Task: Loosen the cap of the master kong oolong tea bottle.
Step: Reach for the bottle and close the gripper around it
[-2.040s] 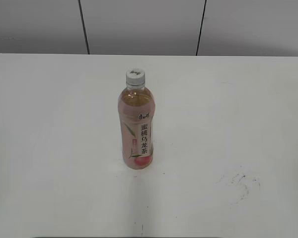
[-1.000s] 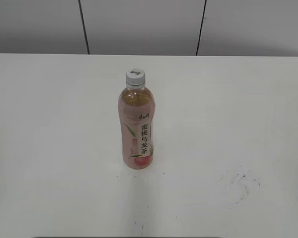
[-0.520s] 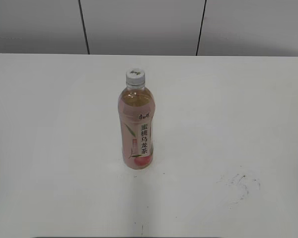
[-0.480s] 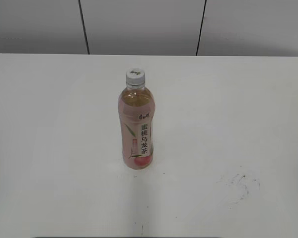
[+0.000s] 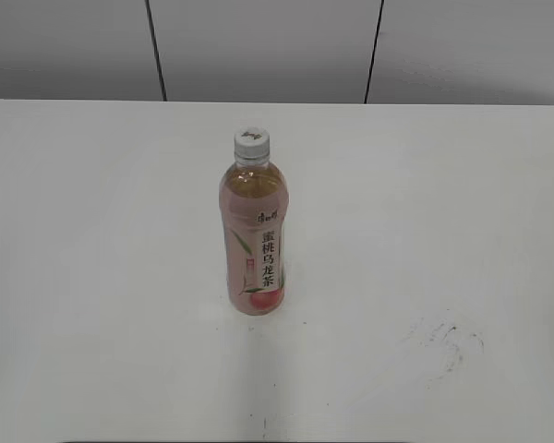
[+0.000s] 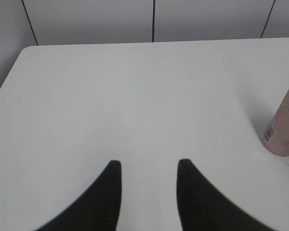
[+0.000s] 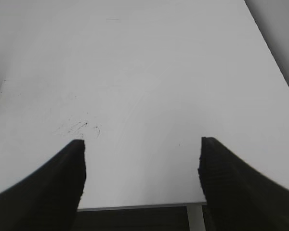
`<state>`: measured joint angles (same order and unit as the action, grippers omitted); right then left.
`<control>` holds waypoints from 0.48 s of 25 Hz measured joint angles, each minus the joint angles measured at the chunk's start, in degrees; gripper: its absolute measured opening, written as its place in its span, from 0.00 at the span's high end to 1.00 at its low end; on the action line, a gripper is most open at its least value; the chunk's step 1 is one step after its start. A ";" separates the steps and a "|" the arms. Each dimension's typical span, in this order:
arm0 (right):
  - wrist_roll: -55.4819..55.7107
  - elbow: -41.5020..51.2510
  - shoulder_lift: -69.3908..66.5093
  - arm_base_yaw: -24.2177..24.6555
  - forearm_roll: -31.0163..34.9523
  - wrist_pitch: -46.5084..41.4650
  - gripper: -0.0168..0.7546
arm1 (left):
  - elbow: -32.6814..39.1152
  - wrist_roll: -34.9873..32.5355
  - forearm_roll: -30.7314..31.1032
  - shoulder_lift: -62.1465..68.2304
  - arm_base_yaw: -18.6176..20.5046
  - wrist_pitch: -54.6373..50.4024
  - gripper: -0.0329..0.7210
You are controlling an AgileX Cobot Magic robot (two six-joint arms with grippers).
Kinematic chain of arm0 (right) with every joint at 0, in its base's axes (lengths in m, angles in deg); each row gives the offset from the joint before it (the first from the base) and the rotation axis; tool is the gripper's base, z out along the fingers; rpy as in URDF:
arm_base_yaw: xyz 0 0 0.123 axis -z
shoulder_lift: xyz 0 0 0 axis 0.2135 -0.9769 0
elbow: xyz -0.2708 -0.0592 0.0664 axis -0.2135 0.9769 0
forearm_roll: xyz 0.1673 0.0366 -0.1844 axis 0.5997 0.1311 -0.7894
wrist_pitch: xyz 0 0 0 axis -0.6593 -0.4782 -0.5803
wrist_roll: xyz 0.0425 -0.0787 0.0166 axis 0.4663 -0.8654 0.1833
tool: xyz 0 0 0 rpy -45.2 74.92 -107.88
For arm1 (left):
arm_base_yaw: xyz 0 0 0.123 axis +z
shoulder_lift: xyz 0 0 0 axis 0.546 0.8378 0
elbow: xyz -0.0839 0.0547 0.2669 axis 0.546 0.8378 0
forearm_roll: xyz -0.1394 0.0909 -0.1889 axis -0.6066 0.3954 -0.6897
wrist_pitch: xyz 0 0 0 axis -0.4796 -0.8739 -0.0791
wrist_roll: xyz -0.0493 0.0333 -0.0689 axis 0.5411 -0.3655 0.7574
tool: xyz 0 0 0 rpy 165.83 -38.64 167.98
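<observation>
Both grippers, left gripper point(image 6: 148, 166) and right gripper point(image 7: 142, 144), spread empty; unbraced master kong oolong tea bottle point(image 5: 253, 235) likely tips or spins if cap point(image 5: 251, 143) gets torqued.

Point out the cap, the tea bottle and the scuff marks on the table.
cap point(image 5: 252, 140): exterior view, on its white top by the dark logo.
tea bottle point(image 5: 253, 245): exterior view, on the pink label mid-body.
scuff marks point(image 5: 448, 336): exterior view, on the dark smudges right of the bottle.
</observation>
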<state>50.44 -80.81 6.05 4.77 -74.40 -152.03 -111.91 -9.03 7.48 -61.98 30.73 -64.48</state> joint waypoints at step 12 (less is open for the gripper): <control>0.00 0.00 0.00 0.00 0.00 0.00 0.26 | -0.90 -2.01 -1.21 2.08 0.00 11.34 0.64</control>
<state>50.44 -80.81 6.05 4.77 -74.40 -152.03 -112.81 -11.04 6.27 -59.89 30.73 -53.14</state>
